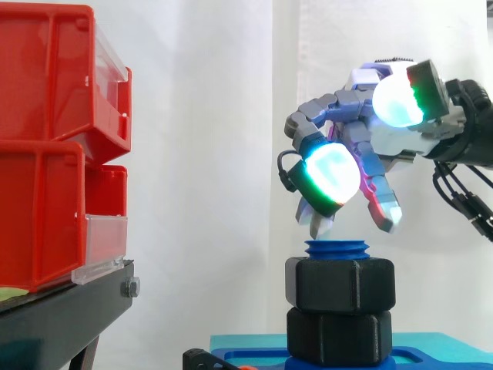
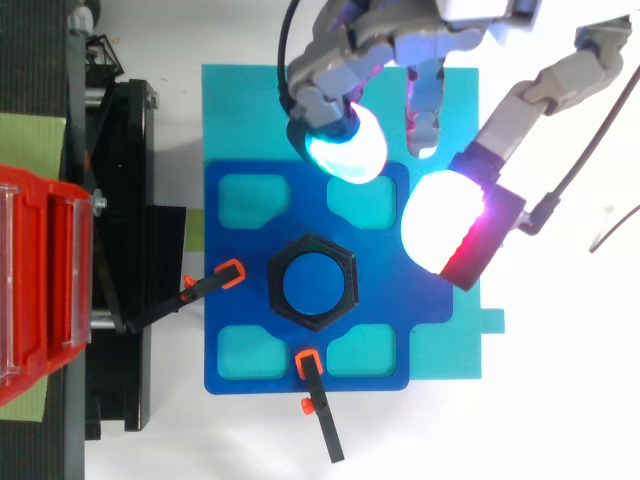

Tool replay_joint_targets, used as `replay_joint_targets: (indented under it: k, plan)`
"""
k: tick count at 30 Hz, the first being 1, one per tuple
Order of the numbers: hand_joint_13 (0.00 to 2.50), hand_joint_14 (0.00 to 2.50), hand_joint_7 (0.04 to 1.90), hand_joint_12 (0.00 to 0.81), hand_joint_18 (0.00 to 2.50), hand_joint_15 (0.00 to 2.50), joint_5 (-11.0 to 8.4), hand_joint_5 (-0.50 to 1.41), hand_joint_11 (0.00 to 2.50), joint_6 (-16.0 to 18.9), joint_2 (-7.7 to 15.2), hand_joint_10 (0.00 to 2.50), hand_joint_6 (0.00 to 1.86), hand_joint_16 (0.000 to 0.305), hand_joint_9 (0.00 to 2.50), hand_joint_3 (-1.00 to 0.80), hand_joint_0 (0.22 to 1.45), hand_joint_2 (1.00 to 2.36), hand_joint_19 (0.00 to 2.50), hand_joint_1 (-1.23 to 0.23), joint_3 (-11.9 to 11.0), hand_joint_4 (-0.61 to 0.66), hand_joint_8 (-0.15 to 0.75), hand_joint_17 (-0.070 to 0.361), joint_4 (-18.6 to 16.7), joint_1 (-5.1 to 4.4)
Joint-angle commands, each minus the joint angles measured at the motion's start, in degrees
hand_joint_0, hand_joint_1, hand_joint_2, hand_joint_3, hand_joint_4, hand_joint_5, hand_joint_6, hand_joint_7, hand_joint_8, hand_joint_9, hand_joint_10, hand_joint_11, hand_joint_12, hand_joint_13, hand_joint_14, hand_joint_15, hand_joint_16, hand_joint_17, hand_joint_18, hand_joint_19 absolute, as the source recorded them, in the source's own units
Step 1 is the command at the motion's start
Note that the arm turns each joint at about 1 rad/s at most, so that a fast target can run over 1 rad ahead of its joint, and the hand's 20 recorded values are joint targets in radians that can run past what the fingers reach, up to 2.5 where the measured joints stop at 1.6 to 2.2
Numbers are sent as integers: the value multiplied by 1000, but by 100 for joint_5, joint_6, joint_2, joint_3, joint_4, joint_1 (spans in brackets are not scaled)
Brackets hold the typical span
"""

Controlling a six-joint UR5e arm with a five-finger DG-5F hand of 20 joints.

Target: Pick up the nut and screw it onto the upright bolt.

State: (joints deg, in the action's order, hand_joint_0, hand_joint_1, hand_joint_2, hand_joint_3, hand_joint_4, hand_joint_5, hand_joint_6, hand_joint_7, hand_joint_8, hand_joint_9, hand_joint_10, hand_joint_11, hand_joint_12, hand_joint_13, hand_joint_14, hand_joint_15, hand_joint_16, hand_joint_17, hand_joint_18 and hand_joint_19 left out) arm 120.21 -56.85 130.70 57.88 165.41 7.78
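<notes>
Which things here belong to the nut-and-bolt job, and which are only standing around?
Belong to the job:
black nut, already on the blue bolt
hand above them, fingers relaxed, holding nothing
blue plate under the bolt
orange-tipped clamps

Only standing around:
red bins
black stand
</notes>
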Motion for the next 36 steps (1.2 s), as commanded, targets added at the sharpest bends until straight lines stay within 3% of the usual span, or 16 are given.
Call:
replay_joint_targets:
  k: [1, 6, 9, 13, 15, 16, 18, 21, 26, 36]
  plan:
    - [989, 1, 1089, 373, 915, 22, -7, -25, 100, 7, -44, 4, 506, 61, 1477, -500, 506, 1000, 0, -398, -84, 312, 338, 137, 61, 13]
    - [913, 1, 829, 377, 838, 0, -147, -85, 28, 25, -35, 0, 503, 64, 1344, -500, 499, 1000, 0, -403, -84, 291, 330, 144, 70, -75]
    - [830, 0, 710, 381, 750, 0, -411, -108, 0, 16, -35, 0, 502, 66, 1218, -500, 491, 1000, 0, -405, -75, 271, 320, 148, 70, -180]
    - [642, 0, 605, 382, 427, 0, -499, -135, 0, 25, -27, 0, 501, 69, 1013, -500, 487, 1000, 0, -409, 30, 241, 303, 155, 26, -277]
    - [539, 0, 581, 385, 286, 0, -525, -143, 0, 34, -35, 0, 501, 70, 876, -500, 484, 1000, 0, -411, 197, 233, 288, 158, -79, -338]
    - [483, 0, 571, 384, 221, 0, -596, -146, 0, 60, -35, 0, 501, 71, 836, -500, 483, 1000, 0, -411, 391, 231, 286, 159, -299, -400]
    - [413, 0, 555, 390, 108, 0, -736, -149, 0, 113, -27, 0, 501, 73, 769, -500, 477, 1000, 0, -404, 558, 224, 277, 164, -615, -470]
    - [292, 0, 530, 398, 0, 0, -877, -160, 0, 227, -27, 0, 500, 77, 607, -500, 467, 1000, 0, -393, 672, 236, 262, 174, -897, -549]
    - [181, 0, 500, 396, 0, 0, -912, -185, 0, 262, -27, 0, 500, 81, 278, -500, 460, 1000, 0, -390, 707, 240, 209, 182, -923, -646]
    - [176, 0, 500, 395, 0, 0, -912, -179, 0, 192, -27, 0, 500, 81, 266, -500, 456, 1000, 0, -388, 716, 256, 214, 182, -897, -690]
